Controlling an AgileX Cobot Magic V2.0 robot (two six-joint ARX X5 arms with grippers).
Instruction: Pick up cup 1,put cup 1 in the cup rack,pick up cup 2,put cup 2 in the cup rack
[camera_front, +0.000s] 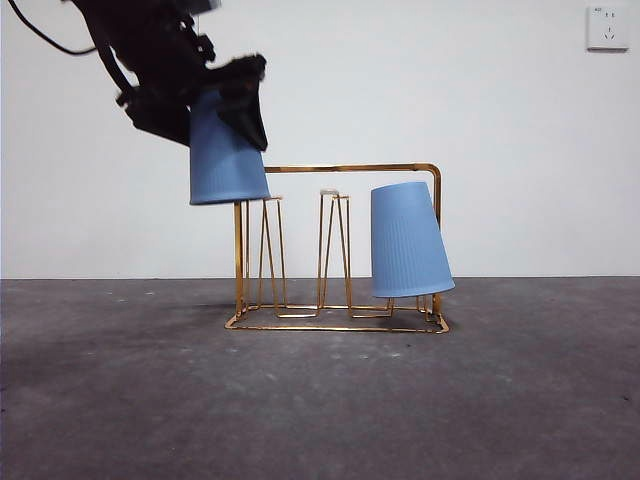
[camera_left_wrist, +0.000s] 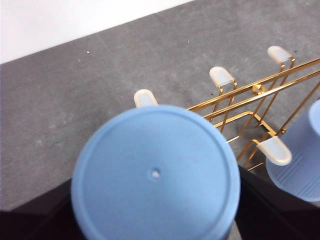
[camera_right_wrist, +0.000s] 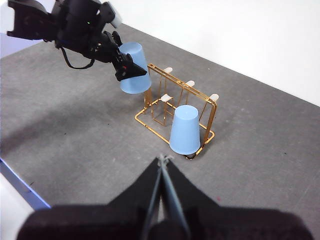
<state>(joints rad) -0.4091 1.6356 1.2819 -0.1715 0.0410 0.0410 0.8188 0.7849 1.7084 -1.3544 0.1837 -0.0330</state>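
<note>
Backdrop: plain white wall behind a dark grey bench (camera_front: 120, 400).
Rack: the cup rack (camera_front: 340, 168), gold wire, stands mid-bench with capped upright pegs.
Placed cup: one blue cup (camera_front: 408, 242) sits upside down over a peg at the rack's handle end, leaning slightly.
Held cup: the second blue cup (camera_front: 226, 158), also inverted, hangs tilted above the rack's opposite end, its rim just above a peg cap.
Left tool: the left tool (camera_front: 215, 100) is pinching this cup by its sides.
Right tool: the right tool (camera_right_wrist: 163, 162) waits well back, jaws pressed together.
Risk: judged likely, the tilted rim could catch a peg cap (camera_left_wrist: 145, 97) and shove the light rack.
Risk two: releasing off-centre may let the cup slide off beside the peg.
</note>
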